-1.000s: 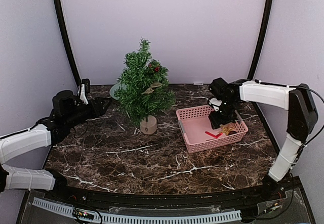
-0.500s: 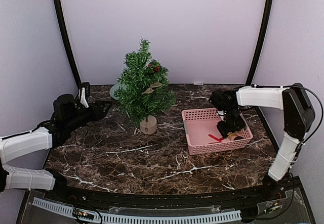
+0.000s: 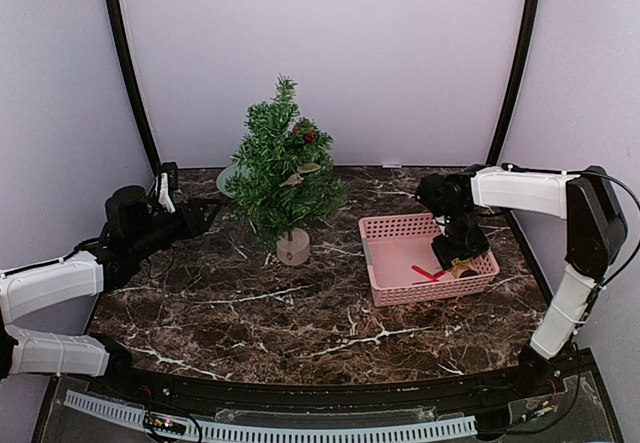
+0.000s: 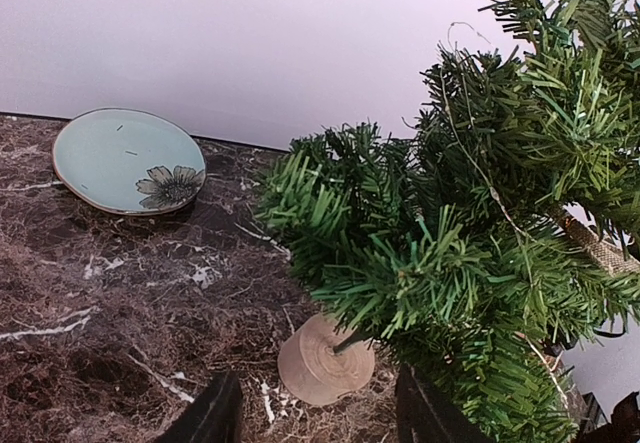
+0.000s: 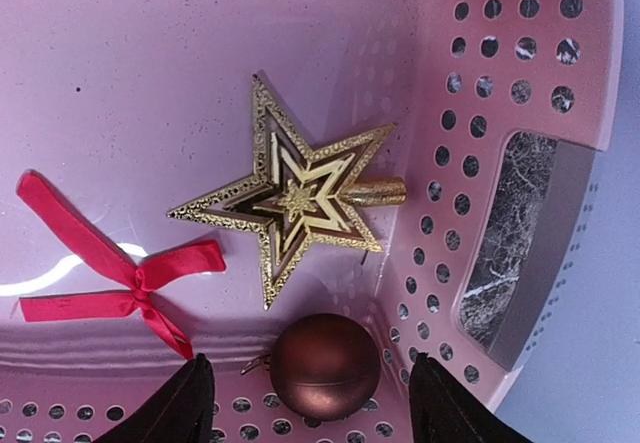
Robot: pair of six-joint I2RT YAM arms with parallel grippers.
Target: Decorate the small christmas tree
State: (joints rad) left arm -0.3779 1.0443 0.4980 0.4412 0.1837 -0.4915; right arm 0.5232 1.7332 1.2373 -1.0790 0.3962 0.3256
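Note:
The small green Christmas tree (image 3: pixel 283 181) stands on its tan round base (image 3: pixel 293 249) at the back middle; red berries and a pale leaf hang in it. It fills the right of the left wrist view (image 4: pixel 470 253). My left gripper (image 3: pixel 205 212) is open and empty, left of the tree. My right gripper (image 3: pixel 452 254) is open, down inside the pink basket (image 3: pixel 398 290). Below its fingers lies a brown bauble (image 5: pixel 324 365). A gold star (image 5: pixel 295 199) and a red ribbon bow (image 5: pixel 120 275) lie beside it.
A pale blue plate (image 4: pixel 128 159) with a flower print lies behind the tree by the back wall. The basket's wall (image 5: pixel 470 163) is perforated, with a handle cut-out. Dark marble tabletop (image 3: pixel 300 313) all round.
My right gripper moved right and down into the basket's right end, and the basket slid a little to the right. My left gripper stayed about where it was.

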